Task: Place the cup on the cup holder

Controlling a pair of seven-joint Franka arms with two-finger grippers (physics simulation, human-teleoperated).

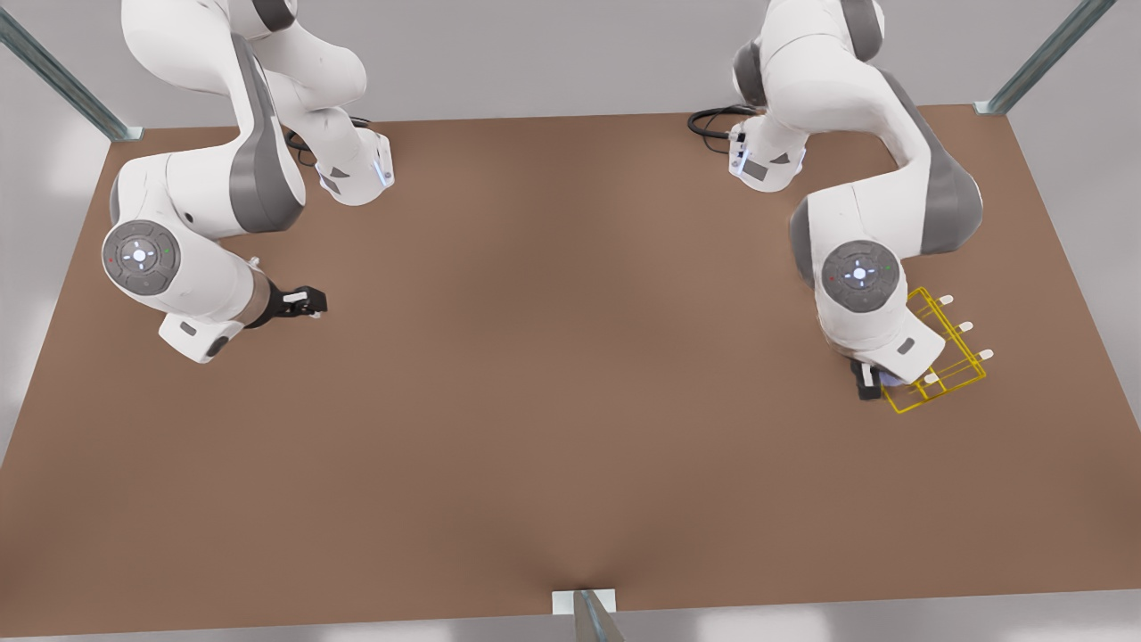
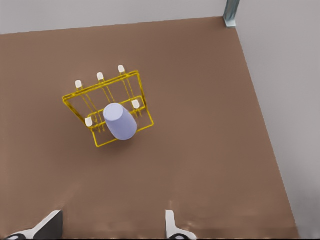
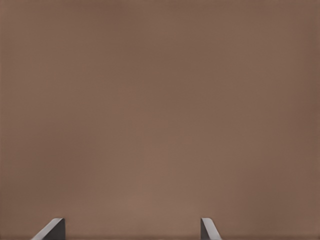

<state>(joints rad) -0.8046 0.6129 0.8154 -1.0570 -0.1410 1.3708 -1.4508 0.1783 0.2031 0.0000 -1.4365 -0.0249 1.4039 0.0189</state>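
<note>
Sitting mouth-down over a rod of the cup holder (image 2: 145, 99), the cup (image 2: 120, 122) looks tilted, at the table's (image 1: 570, 401) right. Left gripper (image 2: 112, 227) hovers above, fingers apart, empty. Risk: a finger clips wire or cup on retreat, tipping it off. Farther left, right gripper (image 3: 132, 230) waits, spread.

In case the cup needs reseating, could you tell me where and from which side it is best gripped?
Probably its side wall near the closed narrow end. The cup sits upside down, tilted, over the cup holder's rods, its base uppermost, so the open left claw should come from above along that tilt, clear of the white-tipped rods.
</note>
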